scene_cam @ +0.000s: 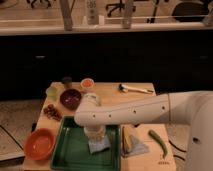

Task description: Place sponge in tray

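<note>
The dark green tray (pixel 70 150) lies at the front of the wooden table. The small pale blue-grey sponge (pixel 99 145) is near the tray's right side. My gripper (pixel 95 134) hangs from the white arm (pixel 135 112), which reaches in from the right. It is directly over the sponge, at or just above its far edge. Whether it touches the sponge I cannot tell.
An orange bowl (pixel 39 144) sits left of the tray. Behind the tray are a dark bowl (pixel 70 98), a small orange cup (pixel 87 83) and red bits (pixel 51 111). A yellow slab with a grey-blue wedge (pixel 129 140) and a green chili (pixel 159 141) lie on the right. A white utensil (pixel 135 89) lies at the back.
</note>
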